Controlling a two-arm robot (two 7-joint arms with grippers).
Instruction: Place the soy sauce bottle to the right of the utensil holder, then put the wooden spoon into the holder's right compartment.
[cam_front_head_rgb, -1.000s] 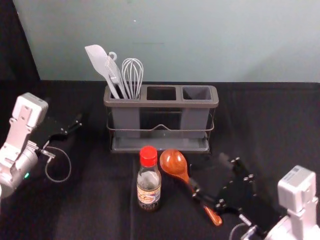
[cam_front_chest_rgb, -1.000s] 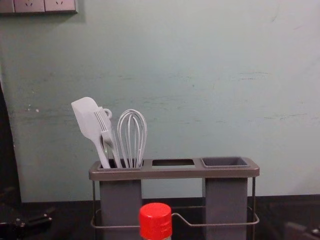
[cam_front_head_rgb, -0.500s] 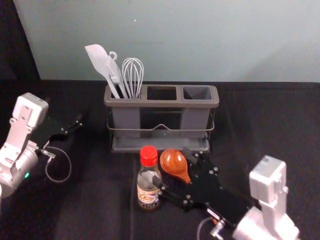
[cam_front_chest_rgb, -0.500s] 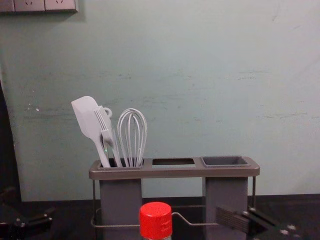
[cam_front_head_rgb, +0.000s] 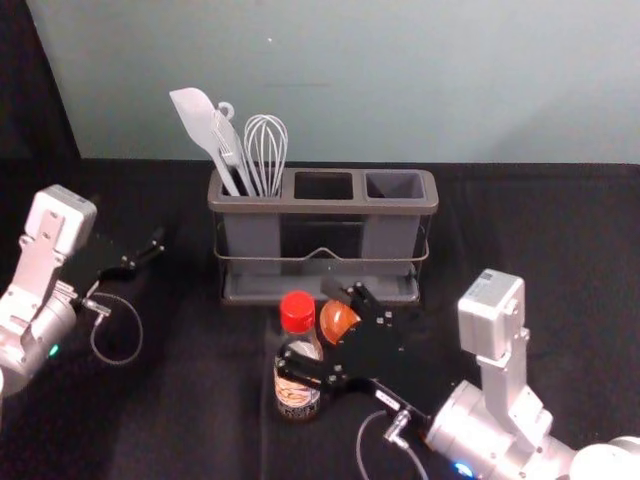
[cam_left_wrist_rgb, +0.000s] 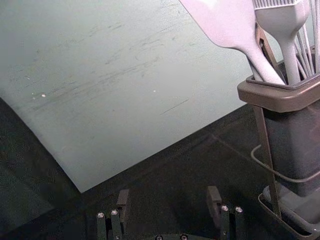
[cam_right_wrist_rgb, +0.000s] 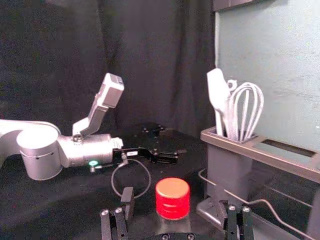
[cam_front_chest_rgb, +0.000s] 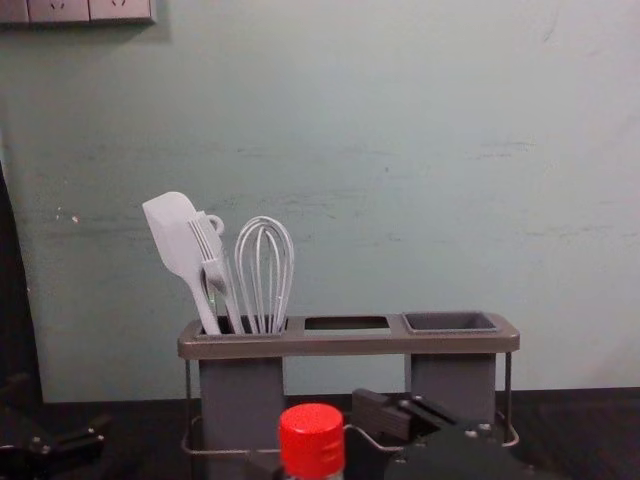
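The soy sauce bottle (cam_front_head_rgb: 297, 312), red-capped, stands upright before the grey utensil holder (cam_front_head_rgb: 322, 208). My right gripper (cam_front_head_rgb: 310, 328) reaches in from the right with its fingers open on either side of it. In the right wrist view the bottle's cap (cam_right_wrist_rgb: 172, 199) lies between the parted fingers of the right gripper (cam_right_wrist_rgb: 175, 202). The wooden spoon (cam_front_head_rgb: 338, 317) shows its bowl just right of the bottle; its handle is hidden under the right gripper. The left gripper (cam_front_head_rgb: 148, 254) stays idle at the left; in its wrist view the left gripper (cam_left_wrist_rgb: 169, 200) is open and holds nothing.
A white spatula (cam_front_head_rgb: 203, 128), a brush and a whisk (cam_front_head_rgb: 265, 155) stand in the holder's left compartment. Its middle and right compartments (cam_front_head_rgb: 395, 187) are empty. A wall rises behind the table, and black cloth (cam_front_head_rgb: 530, 240) covers the tabletop.
My right gripper has moved left across the spoon to the bottle, covering the spoon's handle. The bottle, holder and left arm have stayed put.
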